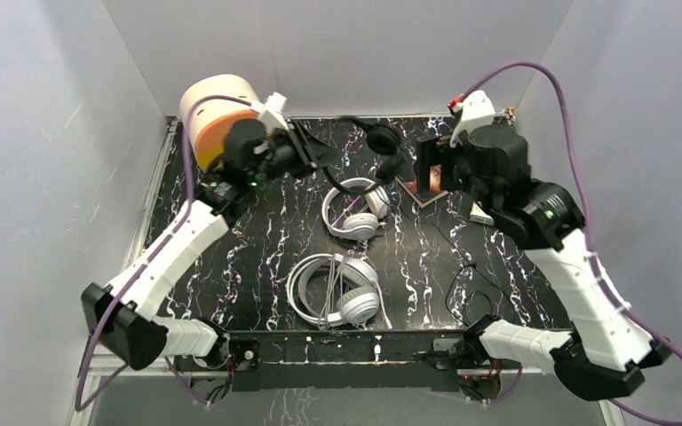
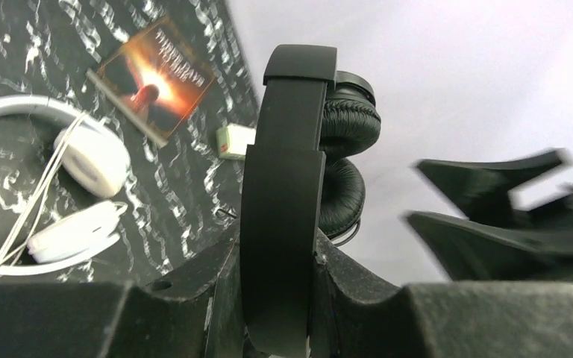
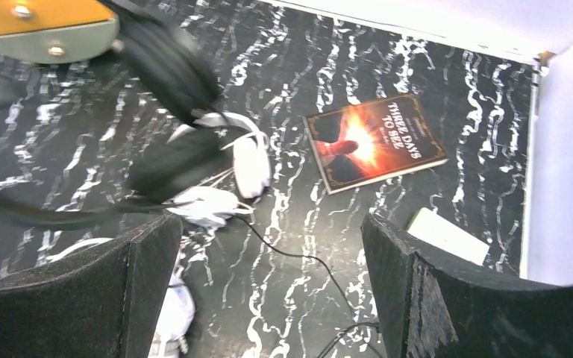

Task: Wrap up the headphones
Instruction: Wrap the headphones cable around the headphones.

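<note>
Small black headphones (image 2: pixel 283 149): light, with a stiff plastic band, soft padded cups and a thin floppy cord, which is the part likely to snag or tangle. Best hold is the flat middle of the band. The left gripper (image 2: pixel 280 276) has it there, jaws narrowed onto the band. The pair is up off the table (image 1: pixel 257 266), cups folded together past the fingertips.

The right gripper (image 3: pixel 268 239) is spread wide and holds nothing, just beyond the cups. A black cord (image 3: pixel 298 255), probably theirs, trails on the table below it. I'd pinch it close to the cup.

Below the left hand is the slim white on-ear pair (image 1: pixel 353 211). The big white over-ear pair (image 1: pixel 337 291) sits nearer the bases.

Only legible text is on the book (image 3: pixel 373 142) cover: "THREE DAYS TO SEE". No brand is readable on any pair.
</note>
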Action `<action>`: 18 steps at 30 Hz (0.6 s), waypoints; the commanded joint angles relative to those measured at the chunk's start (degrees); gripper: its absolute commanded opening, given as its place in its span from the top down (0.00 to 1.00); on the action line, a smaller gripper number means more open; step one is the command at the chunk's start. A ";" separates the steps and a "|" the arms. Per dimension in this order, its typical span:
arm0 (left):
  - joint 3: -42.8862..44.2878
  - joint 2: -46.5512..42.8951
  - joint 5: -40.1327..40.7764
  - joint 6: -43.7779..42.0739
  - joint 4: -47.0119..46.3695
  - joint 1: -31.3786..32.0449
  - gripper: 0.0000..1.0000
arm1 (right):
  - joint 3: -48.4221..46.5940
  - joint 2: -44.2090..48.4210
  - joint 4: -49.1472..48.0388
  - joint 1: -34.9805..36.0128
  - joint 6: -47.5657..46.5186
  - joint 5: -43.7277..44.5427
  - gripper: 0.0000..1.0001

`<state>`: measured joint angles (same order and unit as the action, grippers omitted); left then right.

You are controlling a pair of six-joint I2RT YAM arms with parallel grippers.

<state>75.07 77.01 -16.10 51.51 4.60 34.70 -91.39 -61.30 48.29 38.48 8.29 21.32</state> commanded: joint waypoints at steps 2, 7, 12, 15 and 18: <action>-1.10 -6.24 -12.94 7.76 -6.00 -7.15 1.00 | 1.55 -4.88 -6.65 -9.97 -1.73 -3.57 0.01; -4.87 -6.52 -21.24 18.01 -17.86 -12.63 1.00 | 18.61 0.44 -21.98 -28.66 -1.03 -35.14 0.01; -5.15 -5.74 -25.24 24.03 -24.82 -14.13 1.00 | 42.08 14.28 -50.98 -30.38 0.13 -59.48 0.01; -3.73 -5.73 -26.62 24.01 -24.06 -14.70 1.00 | 48.65 16.60 -58.50 -30.33 0.27 -68.27 0.01; -2.98 -5.88 -27.60 24.40 -24.23 -14.92 1.00 | 50.49 14.77 -58.72 -30.34 -1.54 -74.20 0.01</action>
<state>69.25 73.12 -38.44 72.64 -14.20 20.34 -42.30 -45.34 4.25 8.23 7.99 -36.51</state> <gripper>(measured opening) 0.263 0.985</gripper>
